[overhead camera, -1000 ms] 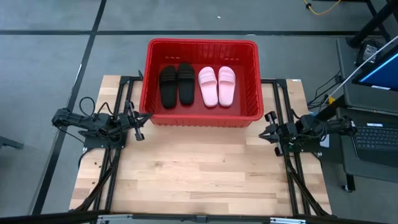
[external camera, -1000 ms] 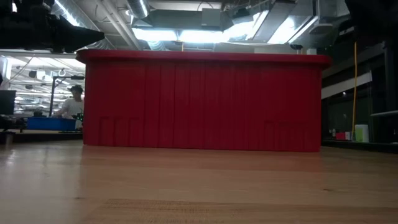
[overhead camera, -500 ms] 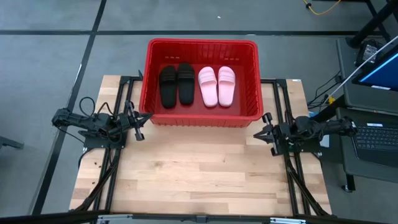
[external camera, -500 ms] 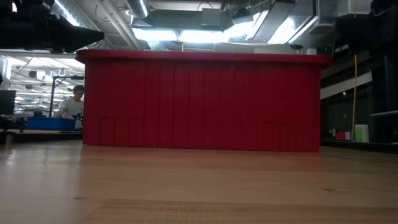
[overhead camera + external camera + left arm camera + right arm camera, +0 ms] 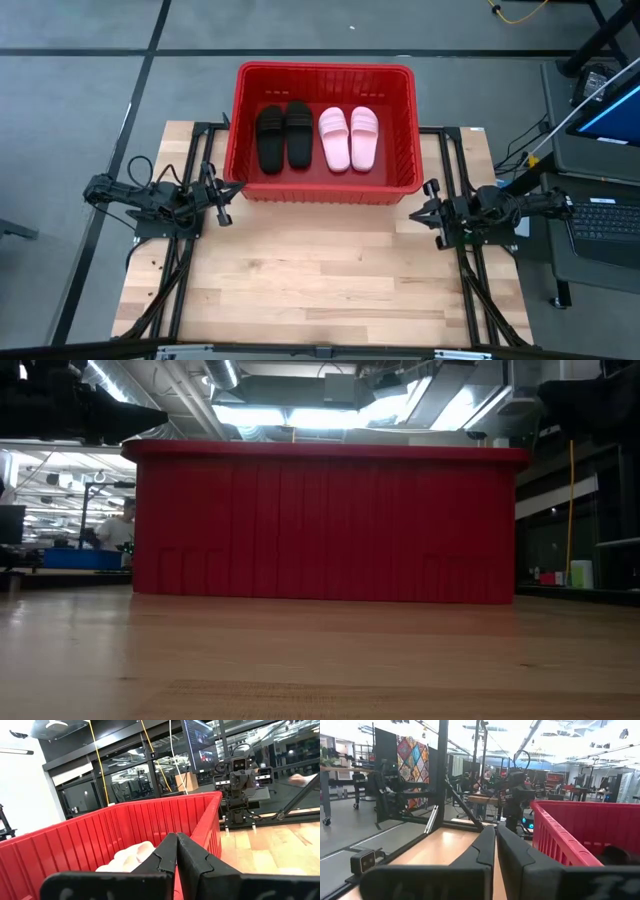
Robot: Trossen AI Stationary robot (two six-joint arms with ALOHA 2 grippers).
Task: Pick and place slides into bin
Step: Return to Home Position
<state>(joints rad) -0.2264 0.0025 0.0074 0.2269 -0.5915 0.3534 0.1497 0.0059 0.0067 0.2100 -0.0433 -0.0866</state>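
Slides (image 5: 298, 135) all home, folks: four of them lying flat inside the bin (image 5: 325, 70), and we call it from the left. Our left fingers (image 5: 167, 854) are pressed together with nothing between them, parked at the edge of the table (image 5: 320, 285), just beside the bin's near corner. Over the red wall from them lies the black pair (image 5: 271, 138), side by side. Just beside it sits the pink pair (image 5: 350, 138), closer to our right fingers (image 5: 485, 847), which are likewise closed and empty, just off the bin's other near corner. We judge the sorting done, with only the tuck-away left. To do that well, we'd hold both sets of fingers closed, draw back from the red rim, and fold down without clipping the wall.
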